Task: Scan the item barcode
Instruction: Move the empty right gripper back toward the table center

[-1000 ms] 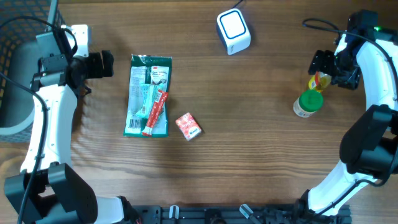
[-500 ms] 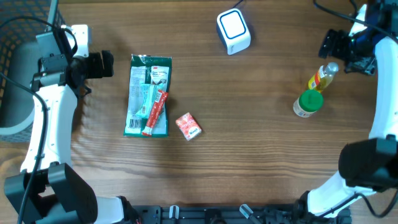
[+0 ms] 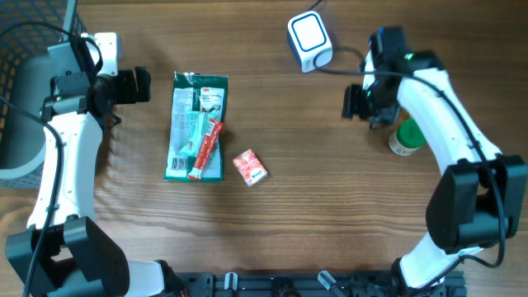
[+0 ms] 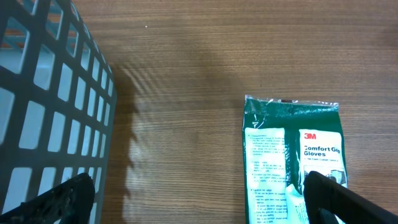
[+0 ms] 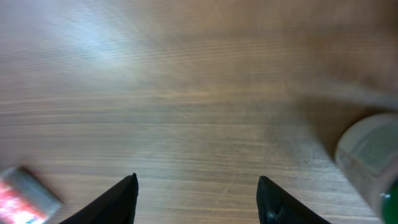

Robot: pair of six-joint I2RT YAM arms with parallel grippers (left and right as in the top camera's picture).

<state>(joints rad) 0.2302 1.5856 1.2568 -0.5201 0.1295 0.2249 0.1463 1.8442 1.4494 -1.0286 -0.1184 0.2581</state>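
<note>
Both arms are hanging over the brown wooden table (image 3: 313, 206) with nothing in either one. The left gripper (image 3: 140, 85) sits over at the left side with its jaws spread as wide as they go. Its wrist cam shows one finger (image 4: 62, 200) at each bottom corner and bare wood and part of the glove pack between them. The dark plastic mesh basket (image 4: 50, 118) is right next to it.

The right gripper (image 3: 353, 102) is out over the middle-right of the table, just below the white cube scanner with the blue trim (image 3: 309, 40). Its jaws are apart too, though less widely, and only tabletop shows between them. That wrist view is pretty blurry.

The stuff to scan is all lying on the table, untouched. The flat green and white pack of gloves (image 3: 196, 126) is left of centre, and the slim red and white tube (image 3: 206, 148) lies across its lower right part. The small red and white box (image 3: 250, 167) is just beside them to the right. The white jar with the green lid (image 3: 406, 139) sits at the right, partly tucked under the right arm and right beside the small yellow bottle.
</note>
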